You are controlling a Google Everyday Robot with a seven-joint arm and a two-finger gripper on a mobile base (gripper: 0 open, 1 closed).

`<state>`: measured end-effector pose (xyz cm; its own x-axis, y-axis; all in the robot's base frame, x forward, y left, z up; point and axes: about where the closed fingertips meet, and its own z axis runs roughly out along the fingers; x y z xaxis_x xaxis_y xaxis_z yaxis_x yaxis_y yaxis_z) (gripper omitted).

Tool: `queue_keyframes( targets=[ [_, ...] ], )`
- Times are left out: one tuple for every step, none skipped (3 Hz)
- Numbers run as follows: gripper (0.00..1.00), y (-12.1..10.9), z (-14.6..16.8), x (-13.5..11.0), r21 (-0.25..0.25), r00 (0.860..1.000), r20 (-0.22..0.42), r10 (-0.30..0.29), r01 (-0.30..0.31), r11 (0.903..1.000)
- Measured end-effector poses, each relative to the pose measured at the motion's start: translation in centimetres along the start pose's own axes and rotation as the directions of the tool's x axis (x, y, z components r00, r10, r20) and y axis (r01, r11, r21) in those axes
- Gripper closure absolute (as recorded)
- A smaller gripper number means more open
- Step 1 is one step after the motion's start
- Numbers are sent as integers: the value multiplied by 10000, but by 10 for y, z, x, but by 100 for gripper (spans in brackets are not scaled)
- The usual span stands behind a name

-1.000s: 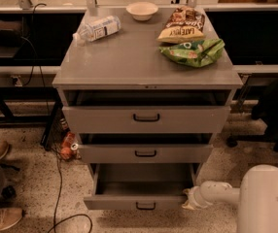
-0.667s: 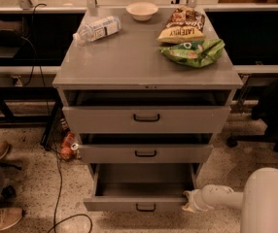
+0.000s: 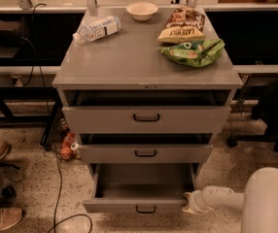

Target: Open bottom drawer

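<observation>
In the camera view, the bottom drawer [image 3: 111, 206], the lowest grey metal front of the three-drawer grey metal cabinet [image 3: 144, 62], stands pulled well out, its bare interior showing. The white two-finger gripper [image 3: 189, 206] sits at the drawer's front right corner, touching or just beside it; whether it is spread or closed I cannot tell. The drawer's small black loop handle [image 3: 145, 209] at the centre of the front is free.

The drawer is likely stiff sheet metal, light since it looks unloaded, and should slide straight on rails. The loop handle is the sure hold; a pull at the corner could skew and bind it.
</observation>
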<state>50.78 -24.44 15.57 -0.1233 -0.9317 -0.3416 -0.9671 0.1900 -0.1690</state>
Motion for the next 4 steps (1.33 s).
queue_keyframes(
  targets=[
    [100, 0, 0, 0, 0, 10000, 0, 0, 0, 10000],
    [100, 0, 0, 0, 0, 10000, 0, 1, -1, 10000],
    [84, 0, 0, 0, 0, 10000, 0, 1, -1, 10000],
    [60, 0, 0, 0, -1, 10000, 1, 1, -1, 10000]
  ],
)
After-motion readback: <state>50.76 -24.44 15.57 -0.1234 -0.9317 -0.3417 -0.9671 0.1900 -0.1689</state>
